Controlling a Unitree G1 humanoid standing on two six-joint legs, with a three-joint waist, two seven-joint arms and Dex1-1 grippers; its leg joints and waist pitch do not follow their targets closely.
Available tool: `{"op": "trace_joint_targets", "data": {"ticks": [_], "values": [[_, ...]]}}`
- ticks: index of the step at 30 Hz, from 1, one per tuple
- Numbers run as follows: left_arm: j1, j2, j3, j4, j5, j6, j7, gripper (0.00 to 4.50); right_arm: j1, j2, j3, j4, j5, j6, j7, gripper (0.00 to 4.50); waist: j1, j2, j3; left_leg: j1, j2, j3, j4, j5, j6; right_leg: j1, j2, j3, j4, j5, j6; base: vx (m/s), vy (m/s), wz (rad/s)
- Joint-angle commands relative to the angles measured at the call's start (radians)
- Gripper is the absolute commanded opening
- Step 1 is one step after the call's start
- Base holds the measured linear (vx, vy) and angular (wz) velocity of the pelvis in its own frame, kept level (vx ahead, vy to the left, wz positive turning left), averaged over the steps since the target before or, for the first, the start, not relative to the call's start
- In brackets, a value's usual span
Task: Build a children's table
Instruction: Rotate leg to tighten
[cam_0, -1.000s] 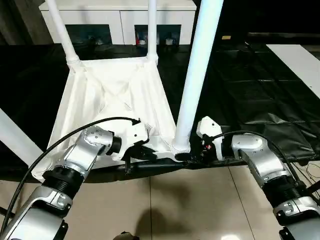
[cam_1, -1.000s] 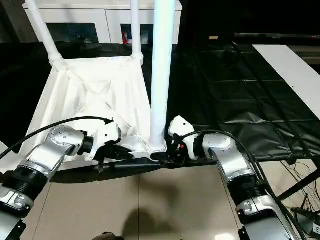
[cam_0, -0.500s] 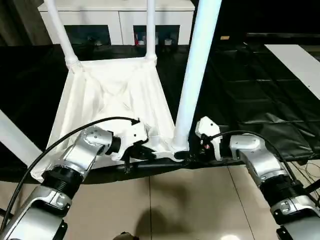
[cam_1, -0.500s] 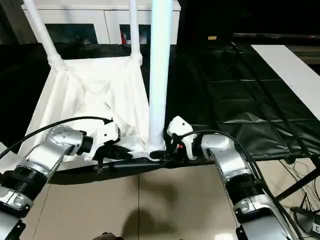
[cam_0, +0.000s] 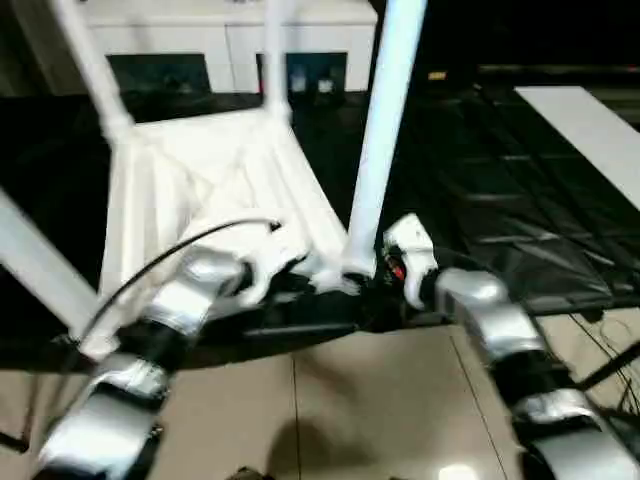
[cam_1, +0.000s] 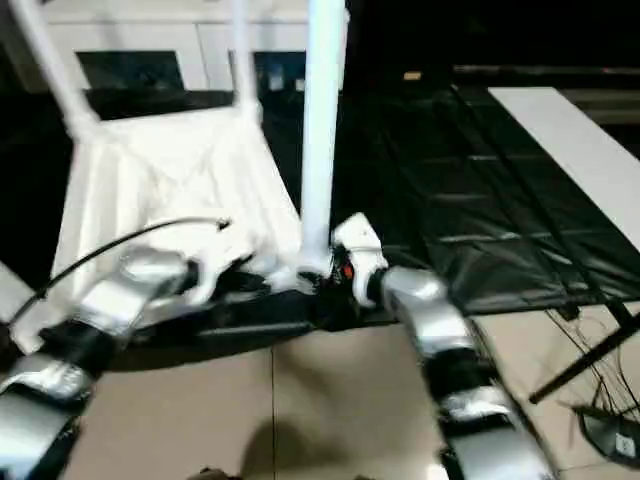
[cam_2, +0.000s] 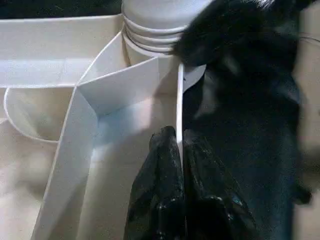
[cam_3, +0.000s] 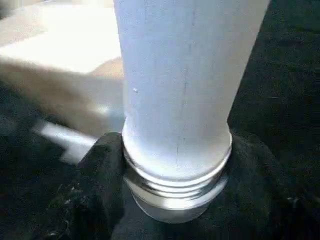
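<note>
The children's table top (cam_0: 200, 170) lies underside up on the black-covered table, with white legs standing in its corner sockets. The near right leg (cam_0: 375, 150) rises from the front corner socket. My right gripper (cam_0: 365, 285) is at that leg's base; in the right wrist view its black fingers (cam_3: 97, 190) press the threaded collar of the leg (cam_3: 177, 90) from both sides. My left gripper (cam_2: 179, 147) is shut on the thin white rim wall of the top (cam_2: 120, 85), just beside the same corner. Two far legs (cam_0: 275, 50) stand at the back corners.
The black-covered table (cam_0: 520, 200) stretches to the right, with a white board (cam_0: 590, 120) on its far right. A white cabinet (cam_0: 230, 30) stands behind. Another white leg (cam_0: 35, 270) slants at the left edge. Tiled floor (cam_0: 330, 420) lies below the table's front edge.
The head camera has shifted and the picture is smeared. My right gripper's fingers have closed in around the leg's base. The left gripper keeps its hold on the rim.
</note>
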Motion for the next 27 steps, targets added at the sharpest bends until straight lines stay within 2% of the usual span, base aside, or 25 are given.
{"op": "trace_joint_targets", "data": {"ticks": [1,2,3,4,5,6,7,11,13,14,15,17,18,19,20,21,24,27], "values": [[-0.041,-0.029,0.04,0.041,-0.003,0.011,0.124,0.0,-0.038,0.033,-0.024,0.035,-0.007,0.021,-0.129,2.64,0.001,-0.008,-0.08,0.029,0.059,-0.04,-0.081,-0.168,-0.002,0.039,-0.078,0.045,-0.075,-0.152,-0.247,0.0,0.0,0.0],[-0.055,-0.045,0.048,0.065,-0.003,0.012,0.16,0.0,-0.051,0.046,-0.035,0.06,-0.009,0.023,-0.181,2.64,0.0,-0.006,-0.082,0.023,0.058,-0.039,-0.079,-0.143,0.012,0.044,-0.078,0.045,-0.072,-0.111,-0.254,0.0,0.0,0.0],[-0.079,-0.073,0.06,0.109,-0.003,0.01,0.224,0.0,-0.074,0.07,-0.052,0.106,-0.013,0.023,-0.279,2.64,-0.002,-0.006,-0.082,0.023,0.056,-0.038,-0.077,-0.131,0.016,0.043,-0.078,0.044,-0.07,-0.093,-0.258,0.0,0.0,0.0],[-0.081,-0.076,0.061,0.113,-0.003,0.01,0.23,0.0,-0.076,0.071,-0.053,0.109,-0.013,0.022,-0.287,2.64,-0.002,-0.005,-0.086,0.028,0.056,-0.037,-0.075,-0.118,0.021,0.042,-0.075,0.043,-0.068,-0.064,-0.265,0.0,0.0,0.0],[-0.095,-0.09,0.065,0.137,0.0,0.005,0.265,0.0,-0.089,0.085,-0.06,0.132,-0.018,0.02,-0.337,2.64,-0.001,-0.006,-0.086,0.023,0.055,-0.037,-0.074,-0.092,0.037,0.046,-0.076,0.042,-0.065,-0.023,-0.271,0.0,0.0,0.0],[-0.106,-0.101,0.067,0.159,0.007,-0.003,0.297,0.0,-0.1,0.099,-0.064,0.15,-0.024,0.015,-0.375,2.64,0.0,0.001,-0.086,0.023,0.056,-0.037,-0.073,-0.09,0.045,0.043,-0.077,0.043,-0.064,-0.012,-0.274,0.0,0.0,0.0],[-0.131,-0.122,0.068,0.204,0.027,-0.026,0.362,0.0,-0.123,0.129,-0.058,0.185,-0.044,-0.004,-0.427,2.64,-0.003,0.0,-0.087,0.025,0.057,-0.036,-0.073,-0.085,0.051,0.044,-0.075,0.041,-0.063,0.004,-0.278,0.0,0.0,0.0],[-0.145,-0.129,0.058,0.233,0.045,-0.042,0.374,0.0,-0.139,0.149,-0.04,0.203,-0.067,-0.047,-0.43,2.64,0.001,-0.001,-0.085,0.027,0.059,-0.036,-0.074,-0.11,0.062,0.047,-0.079,0.04,-0.068,-0.009,-0.277,0.0,0.0,0.0],[-0.145,-0.123,0.053,0.242,0.047,-0.049,0.362,0.0,-0.136,0.145,-0.05,0.185,-0.043,-0.082,-0.361,2.64,0.002,-0.002,-0.085,0.027,0.061,-0.037,-0.076,-0.114,0.063,0.048,-0.079,0.04,-0.067,-0.012,-0.277,0.0,0.0,0.0],[-0.145,-0.12,0.052,0.246,0.047,-0.054,0.357,0.0,-0.134,0.144,-0.059,0.176,-0.025,-0.092,-0.327,3.2,0.004,-0.002,-0.085,0.027,0.061,-0.036,-0.075,-0.12,0.067,0.05,-0.081,0.04,-0.067,-0.012,-0.278,0.0,0.0,0.0],[-0.137,-0.112,0.049,0.241,0.044,-0.057,0.335,0.0,-0.126,0.134,-0.056,0.155,-0.014,-0.107,-0.277,3.34,0.004,-0.004,-0.086,0.027,0.061,-0.036,-0.074,-0.117,0.069,0.05,-0.081,0.04,-0.066,-0.007,-0.279,0.0,0.0,0.0],[-0.13,-0.104,0.047,0.238,0.042,-0.061,0.312,0.0,-0.122,0.119,-0.045,0.143,-0.017,-0.121,-0.249,3.38,0.008,-0.005,-0.087,0.023,0.061,-0.036,-0.072,-0.091,0.087,0.052,-0.08,0.039,-0.06,0.033,-0.283,0.0,0.0,0.0],[-0.118,-0.092,0.04,0.232,0.043,-0.071,0.277,0.0,-0.118,0.096,-0.03,0.138,-0.024,-0.13,-0.217,3.49,0.001,-0.008,-0.087,0.014,0.059,-0.04,-0.074,-0.082,0.095,0.06,-0.081,0.036,-0.056,0.044,-0.282,0.0,0.0,0.0],[-0.116,-0.089,0.039,0.232,0.044,-0.074,0.269,0.0,-0.118,0.091,-0.027,0.138,-0.025,-0.132,-0.21,3.49,-0.003,-0.008,-0.087,0.014,0.059,-0.04,-0.073,-0.081,0.1,0.059,-0.081,0.036,-0.056,0.046,-0.282,0.0,0.0,0.0],[-0.114,-0.087,0.038,0.231,0.044,-0.075,0.264,0.0,-0.118,0.087,-0.026,0.139,-0.026,-0.133,-0.205,3.49,-0.007,-0.006,-0.087,0.021,0.06,-0.038,-0.071,-0.09,0.105,0.054,-0.081,0.036,-0.06,0.037,-0.288,0.0,0.0,0.0],[-0.09,-0.06,0.024,0.202,0.054,-0.075,0.21,0.0,-0.11,0.052,-0.016,0.127,-0.024,-0.148,-0.14,3.49,-0.006,-0.006,-0.087,0.023,0.06,-0.037,-0.07,-0.092,0.106,0.053,-0.081,0.037,-0.061,0.032,-0.292,0.0,0.0,0.0],[-0.067,-0.038,0.015,0.167,0.054,-0.07,0.162,0.0,-0.097,0.024,-0.005,0.102,-0.016,-0.151,-0.069,3.49,-0.003,-0.003,-0.084,0.024,0.064,-0.036,-0.071,-0.103,0.11,0.051,-0.078,0.037,-0.062,0.016,-0.303,0.0,0.0,0.0],[-0.01,0.012,-0.013,0.068,0.037,-0.095,0.02,0.0,-0.047,-0.041,0.058,0.018,-0.024,-0.164,0.124,3.49,0.002,0.0,-0.082,0.026,0.068,-0.038,-0.073,-0.131,0.102,0.052,-0.081,0.037,-0.064,-0.013,-0.299,0.0,0.0,0.0]]}}
